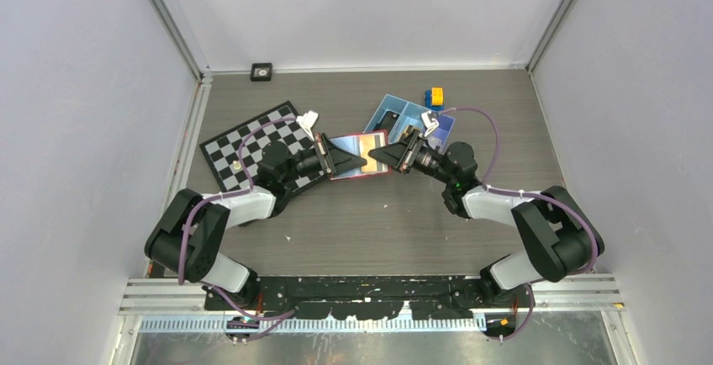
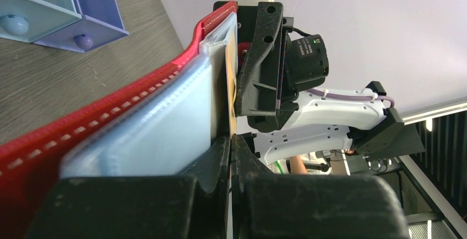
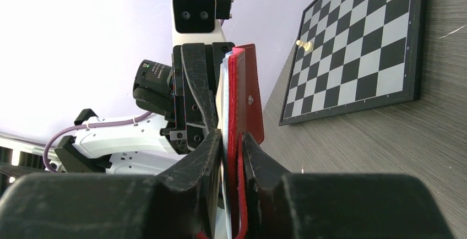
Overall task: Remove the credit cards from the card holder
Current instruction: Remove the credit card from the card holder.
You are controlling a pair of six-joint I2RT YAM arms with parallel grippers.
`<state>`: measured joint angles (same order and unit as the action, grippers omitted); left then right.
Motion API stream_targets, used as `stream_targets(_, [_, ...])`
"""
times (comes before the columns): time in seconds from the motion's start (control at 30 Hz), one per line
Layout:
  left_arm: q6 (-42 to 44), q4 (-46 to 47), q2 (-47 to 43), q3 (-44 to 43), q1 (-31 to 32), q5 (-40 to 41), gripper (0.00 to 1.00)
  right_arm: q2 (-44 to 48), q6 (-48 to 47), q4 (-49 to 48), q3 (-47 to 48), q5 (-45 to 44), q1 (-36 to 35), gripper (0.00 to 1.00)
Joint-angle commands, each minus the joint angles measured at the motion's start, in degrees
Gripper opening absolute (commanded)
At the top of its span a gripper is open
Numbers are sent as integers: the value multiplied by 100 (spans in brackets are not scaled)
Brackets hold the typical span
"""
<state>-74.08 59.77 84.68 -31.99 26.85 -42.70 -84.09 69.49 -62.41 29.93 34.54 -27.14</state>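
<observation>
The red card holder [image 1: 370,172] hangs above the table's middle, held between both grippers. In the left wrist view its red stitched cover [image 2: 110,118] and pale blue lining lie left of my fingers. An orange-gold credit card [image 2: 232,79] stands edge-on beside the lining, and my left gripper [image 2: 232,140] is shut on its near edge. From above, that card's orange and blue face [image 1: 361,150] shows inside the holder. My left gripper [image 1: 359,163] comes in from the left, my right gripper [image 1: 375,156] from the right. The right gripper [image 3: 231,140] is slightly open around the holder's red cover [image 3: 250,101] and lining.
A chessboard [image 1: 252,146] lies at the left with a small pale pawn [image 3: 302,44] on it. A blue compartment tray [image 1: 395,117] sits behind the right gripper, and a yellow and blue block [image 1: 435,97] stands beyond it. A small black object [image 1: 261,71] rests by the back wall.
</observation>
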Motion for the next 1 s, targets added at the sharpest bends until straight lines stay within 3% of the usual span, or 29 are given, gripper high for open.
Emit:
stream_targets(0.0, [103,178,-140,21,-83,17,0,360,-12,-162,-123,-67,100,25])
stream_targets(0.27, [-164,527,107,108,-231,-19,0,172,352,-577,-201,-18,317,27])
stream_targets(0.4, [-160,435,118,118,-293,-8,0,131,454,-653,-234,-3,405,7])
stream_targets(0.47, [-153,389,133,121,-306,-2,0,143,462,-661,-241,0,419,1])
stream_targets(0.97, [-121,307,109,112,-363,-39,1,244,529,-699,-339,-44,552,0])
